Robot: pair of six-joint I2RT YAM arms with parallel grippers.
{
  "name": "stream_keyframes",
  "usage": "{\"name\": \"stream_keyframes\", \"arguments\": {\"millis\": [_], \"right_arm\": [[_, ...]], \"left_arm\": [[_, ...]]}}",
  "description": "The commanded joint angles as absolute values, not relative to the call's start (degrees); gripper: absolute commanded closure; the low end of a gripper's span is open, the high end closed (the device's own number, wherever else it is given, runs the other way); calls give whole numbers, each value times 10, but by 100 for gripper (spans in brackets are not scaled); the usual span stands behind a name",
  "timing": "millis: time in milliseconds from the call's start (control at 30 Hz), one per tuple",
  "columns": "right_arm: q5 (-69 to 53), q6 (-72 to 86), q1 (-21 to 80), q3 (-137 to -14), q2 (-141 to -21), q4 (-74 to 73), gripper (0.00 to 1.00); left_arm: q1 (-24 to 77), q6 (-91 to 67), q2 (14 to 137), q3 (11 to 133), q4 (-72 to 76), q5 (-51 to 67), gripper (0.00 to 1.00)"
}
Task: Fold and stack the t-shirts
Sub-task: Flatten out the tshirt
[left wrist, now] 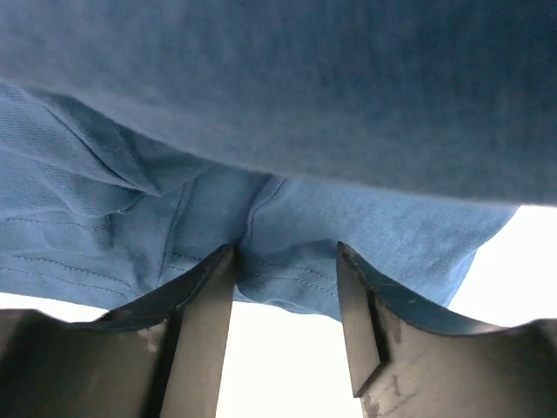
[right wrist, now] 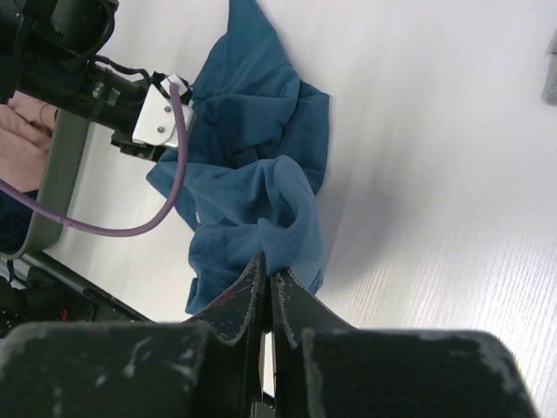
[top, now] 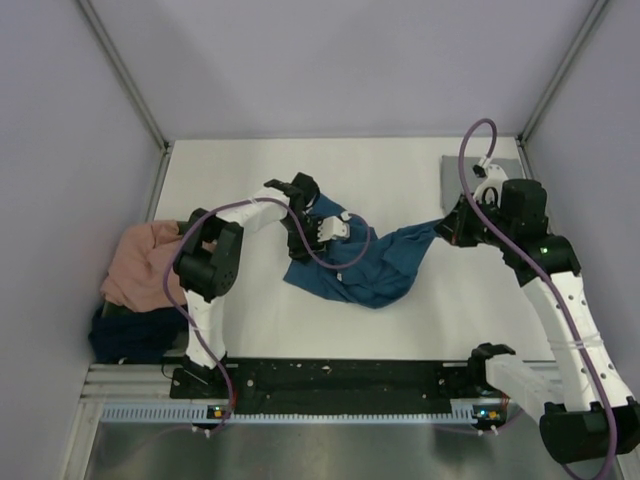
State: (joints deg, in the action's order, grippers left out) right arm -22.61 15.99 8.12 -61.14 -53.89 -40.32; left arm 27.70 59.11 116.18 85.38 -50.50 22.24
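Teal-blue soft cloth t-shirt (top: 365, 268) lies crumpled mid-way across the white table (top: 250, 170). Left gripper (top: 325, 228) is at its far-left edge, right gripper (top: 447, 228) at its right corner. Salmon-pink cloth t-shirt (top: 140, 265) is heaped against a dark navy cloth t-shirt (top: 125, 335) at the table's left edge.

Left wrist: fingers (left wrist: 204, 331) stand apart, the shirt hem bunched between the tips, not pinched.

Right wrist: jaws clamped on a raised fold of the teal-blue shirt, the rest trailing across the table.
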Motion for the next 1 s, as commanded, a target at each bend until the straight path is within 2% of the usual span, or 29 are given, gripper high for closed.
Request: {"name": "stream_keyframes", "arguments": {"millis": [0,33,67,100,267,400,500,633,800,967], "right_arm": [[-233,148,76,-613,-515,-390,100],[-231,148,76,-613,-513,-392,100],[-230,148,76,-612,-510,-392,100],[-228,147,75,-613,-507,-393,100],[-223,149,69,-629,-509,-395,100],[-221,148,64,-654,-507,-400,100],[-220,149,58,-695,-515,-410,100],[-208,156,42,-816,-534,-432,100],[-151,147,32,-897,-535,-473,100],[-162,155,31,-894,-512,-519,100]], "left_arm": [[276,638,1170,868,-547,235,56],[276,638,1165,865,-548,236,68],[276,638,1160,863,-549,237,89],[275,633,1153,861,-547,237,100],[246,588,1097,862,-537,259,100],[211,551,1005,833,-513,267,100],[188,499,919,838,-513,237,100],[125,406,788,891,-488,165,100],[46,406,618,922,-483,95,100],[42,387,584,1030,-617,36,100]]}}
